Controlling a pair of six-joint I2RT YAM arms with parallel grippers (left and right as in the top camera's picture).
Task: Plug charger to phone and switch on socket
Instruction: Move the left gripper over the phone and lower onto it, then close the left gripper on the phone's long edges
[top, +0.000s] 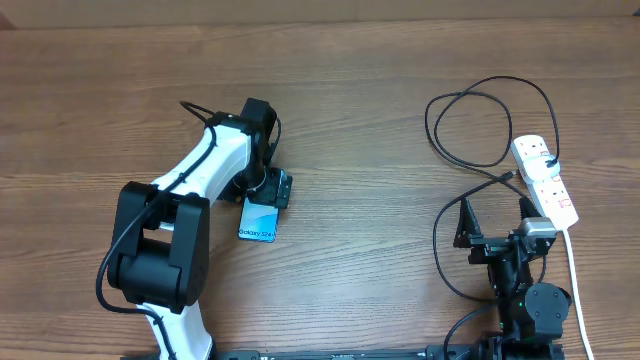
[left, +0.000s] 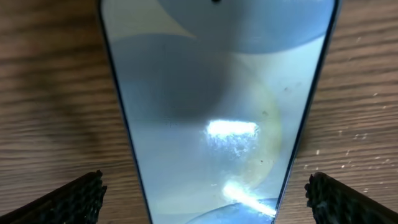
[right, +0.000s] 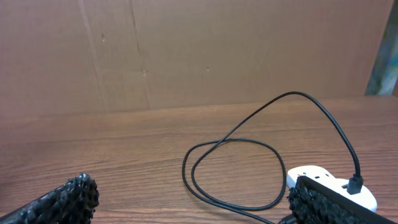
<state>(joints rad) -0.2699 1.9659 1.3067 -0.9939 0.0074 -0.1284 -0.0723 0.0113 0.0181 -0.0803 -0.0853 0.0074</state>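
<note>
Wood table — L end effector splayed astride phone, R end effector likewise, nr socket.

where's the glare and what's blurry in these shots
Left wrist view: a white glare patch sits on the phone screen, and the whole frame is soft because the camera is so close. Right wrist view: the charger cable is crisp, with even light and no glare. Overhead view: sharp and evenly lit.
</note>
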